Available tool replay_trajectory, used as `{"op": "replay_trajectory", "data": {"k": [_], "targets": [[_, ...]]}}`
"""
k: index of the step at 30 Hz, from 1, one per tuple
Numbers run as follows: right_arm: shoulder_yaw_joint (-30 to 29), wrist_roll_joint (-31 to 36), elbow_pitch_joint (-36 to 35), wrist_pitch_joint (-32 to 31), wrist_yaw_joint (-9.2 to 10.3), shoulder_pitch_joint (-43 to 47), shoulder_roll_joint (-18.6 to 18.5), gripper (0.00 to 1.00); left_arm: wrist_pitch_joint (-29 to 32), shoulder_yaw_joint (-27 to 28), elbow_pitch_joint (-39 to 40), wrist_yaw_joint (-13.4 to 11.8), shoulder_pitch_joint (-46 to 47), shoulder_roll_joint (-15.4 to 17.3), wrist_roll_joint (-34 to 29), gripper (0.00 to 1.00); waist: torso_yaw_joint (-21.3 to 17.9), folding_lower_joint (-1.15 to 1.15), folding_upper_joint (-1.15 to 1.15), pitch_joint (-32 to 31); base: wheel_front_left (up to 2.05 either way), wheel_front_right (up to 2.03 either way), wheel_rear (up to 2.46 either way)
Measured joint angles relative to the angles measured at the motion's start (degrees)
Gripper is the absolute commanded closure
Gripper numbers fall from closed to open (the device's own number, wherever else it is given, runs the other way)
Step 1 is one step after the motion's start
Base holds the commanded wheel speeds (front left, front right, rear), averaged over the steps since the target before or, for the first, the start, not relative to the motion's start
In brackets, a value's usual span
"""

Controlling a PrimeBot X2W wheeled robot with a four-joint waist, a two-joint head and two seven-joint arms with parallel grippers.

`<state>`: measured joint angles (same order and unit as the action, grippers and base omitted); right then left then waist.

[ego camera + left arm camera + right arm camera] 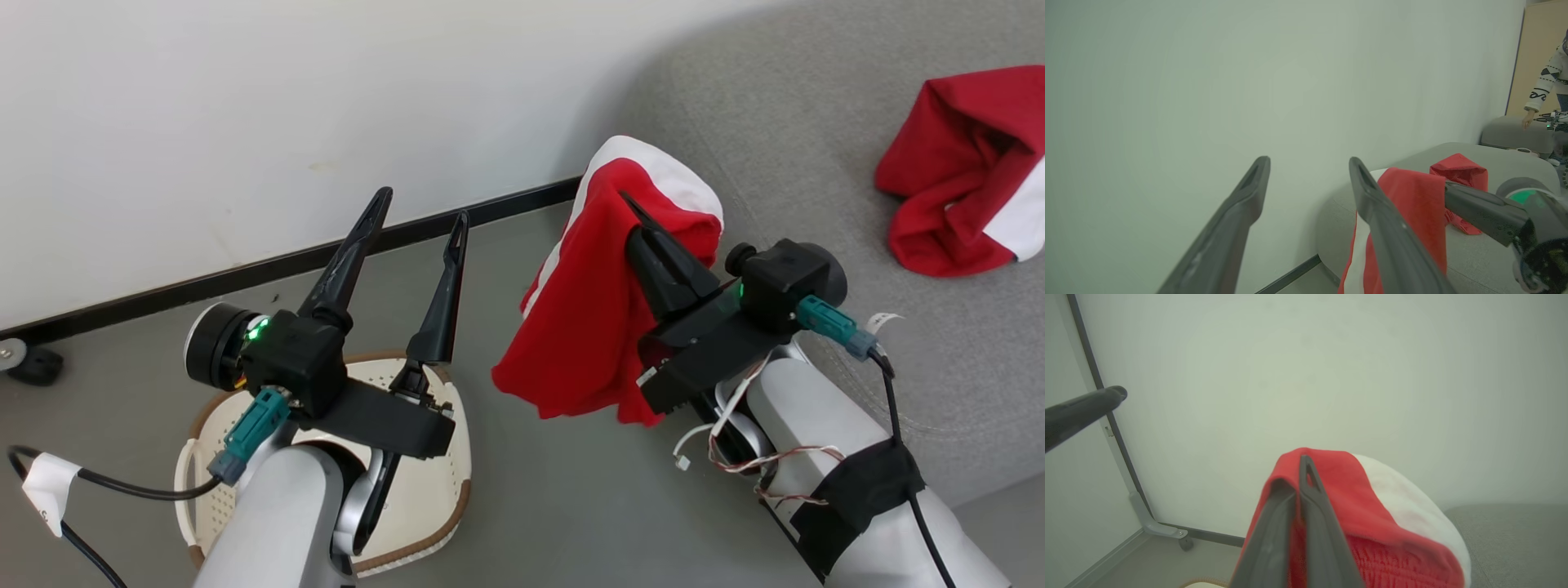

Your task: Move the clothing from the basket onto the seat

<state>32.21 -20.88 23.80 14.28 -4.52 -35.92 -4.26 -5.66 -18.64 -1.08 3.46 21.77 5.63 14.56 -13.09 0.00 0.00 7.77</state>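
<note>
My right gripper (633,208) is shut on a piece of red clothing (596,327) with a white band, which hangs draped over its fingers above the floor, just left of the grey seat (816,122). In the right wrist view the gripper (1300,465) pinches that same clothing (1372,522). A second red garment (955,171) lies crumpled on the seat at the far right. My left gripper (420,212) stands open and holds nothing, raised above the cream basket (441,506) on the floor. In the left wrist view the held clothing (1412,212) hangs just right of my open left fingers (1372,204).
A white wall with a dark baseboard (245,269) runs behind the floor. A black caster wheel (33,363) sits at the far left. In the left wrist view a person's sleeve and hand (1541,92) appear far off at the right, beyond a further grey cushion (1515,132).
</note>
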Motion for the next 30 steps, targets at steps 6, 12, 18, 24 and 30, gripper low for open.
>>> {"op": "replay_trajectory", "data": {"k": [6,12,18,24,30], "targets": [[-1.3,-0.3,-0.4,0.0,0.01,-0.3,-0.7,1.00,0.0,0.3,-0.9,0.0,0.0,0.3,0.0,0.00,-2.2,0.00,0.01,0.6,0.00,0.00,0.00],[-2.0,-0.3,-1.3,0.0,0.49,-1.0,-0.8,1.00,-0.1,0.6,-0.9,0.0,0.0,0.5,0.0,0.00,-4.3,0.00,0.01,1.1,0.00,0.00,0.00],[-2.2,-0.3,-1.5,0.0,0.49,-1.2,-0.6,1.00,-0.6,0.7,-0.9,0.0,0.1,0.8,0.0,0.00,-6.7,0.00,0.01,1.7,0.00,0.00,0.00],[-2.9,-0.3,-1.5,0.0,0.49,-1.2,-0.6,1.00,-0.6,0.5,-1.3,0.1,0.3,1.0,0.0,0.00,-9.9,0.00,0.01,2.4,0.00,0.00,0.00],[-3.8,-0.4,-1.9,0.0,0.49,-1.4,-0.6,1.00,-0.6,0.1,-1.4,0.1,0.5,1.1,-0.1,0.00,-12.4,0.00,0.01,3.1,0.00,0.00,0.00]]}}
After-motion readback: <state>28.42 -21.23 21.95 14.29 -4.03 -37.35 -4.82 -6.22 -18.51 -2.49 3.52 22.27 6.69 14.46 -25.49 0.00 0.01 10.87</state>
